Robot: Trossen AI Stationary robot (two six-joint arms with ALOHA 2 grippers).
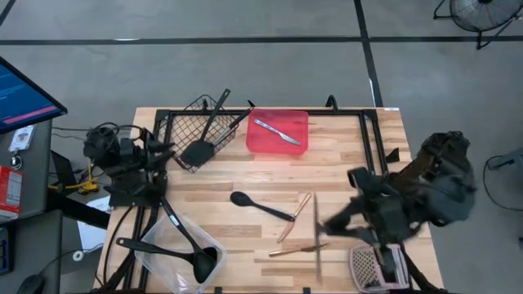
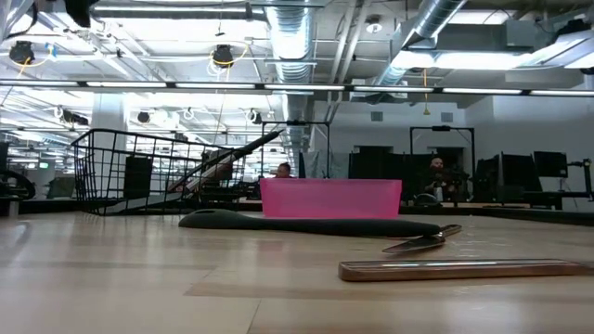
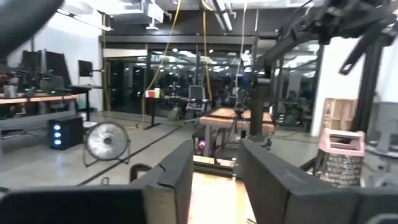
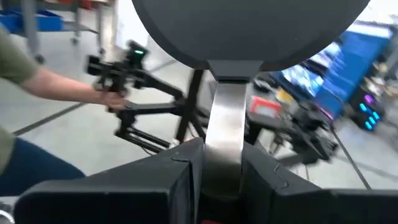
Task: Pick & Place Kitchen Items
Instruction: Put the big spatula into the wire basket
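Note:
My right gripper (image 4: 221,180) hangs over the table's right half (image 1: 323,227), shut on a utensil with a silver handle and a wide dark head (image 4: 249,31). At the table's left edge my left gripper (image 3: 214,180) is open, with nothing between its fingers (image 1: 159,155). A black spoon (image 1: 261,204) and two copper-coloured knives (image 1: 298,249) lie flat on the wood. A silver knife (image 1: 276,131) lies in the red tray (image 1: 298,147). A black spatula (image 1: 204,145) leans in the wire basket (image 1: 176,122). Black utensils (image 1: 192,253) lie in the clear tub (image 1: 155,260). My right gripper pinches the utensil's silver handle (image 4: 222,149) between its two fingers. The fingers point roughly level toward the table's left side, and the handle runs up between them to the dark head. The utensil is lifted clear of the table.
A pinkish grater (image 1: 376,265) stands at the near right corner. A black frame (image 1: 372,131) runs along the table's far side. In the right wrist view a person's arm (image 4: 56,87) reaches to a dark device beyond the table. Bare wood lies between the spoon and the tray.

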